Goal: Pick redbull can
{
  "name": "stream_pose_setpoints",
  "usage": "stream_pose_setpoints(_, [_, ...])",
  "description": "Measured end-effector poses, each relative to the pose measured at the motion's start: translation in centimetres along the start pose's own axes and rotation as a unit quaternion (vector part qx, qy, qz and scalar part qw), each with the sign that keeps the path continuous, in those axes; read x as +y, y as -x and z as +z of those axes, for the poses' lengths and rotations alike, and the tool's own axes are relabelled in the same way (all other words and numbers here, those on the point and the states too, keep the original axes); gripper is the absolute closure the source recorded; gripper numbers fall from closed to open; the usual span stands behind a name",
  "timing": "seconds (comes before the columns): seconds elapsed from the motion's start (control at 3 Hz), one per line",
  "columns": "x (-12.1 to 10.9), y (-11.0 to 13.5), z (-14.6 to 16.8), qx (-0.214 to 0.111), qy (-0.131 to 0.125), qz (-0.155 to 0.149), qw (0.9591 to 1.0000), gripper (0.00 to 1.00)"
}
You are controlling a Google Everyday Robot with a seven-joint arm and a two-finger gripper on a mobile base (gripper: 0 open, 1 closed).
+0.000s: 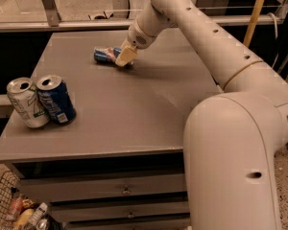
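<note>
Lying sideways on table [134, 109]: redbull can [104, 55], one end behind end effector [125, 57].

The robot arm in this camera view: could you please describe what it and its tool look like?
The arm is off-white, with rounded shells, bulky nearest the camera and slimmer farther out. Small dark holes dot its links, and a tan ring marks one joint. No loose cables show. The tool, pale tan, is at the far side of the table, by the redbull can.
</note>
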State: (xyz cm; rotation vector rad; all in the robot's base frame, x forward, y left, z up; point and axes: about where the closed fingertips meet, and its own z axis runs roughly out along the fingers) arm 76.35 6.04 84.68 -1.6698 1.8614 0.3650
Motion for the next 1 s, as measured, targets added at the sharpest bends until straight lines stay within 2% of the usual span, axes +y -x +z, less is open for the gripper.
stream_pose_setpoints(0.33, [0.4,0.8,-2.3,-0.017,-0.014,-0.009,0.9997,0.88])
stream_pose_setpoints(0.67, [1.2,2.3,-6.4,-0.029,-0.045,-0.034,0.9980,1.00])
stream_pose_setpoints(1.0, [2.6,3.6,-9.7,-0.037,-0.066,-0.059,0.9954,1.00])
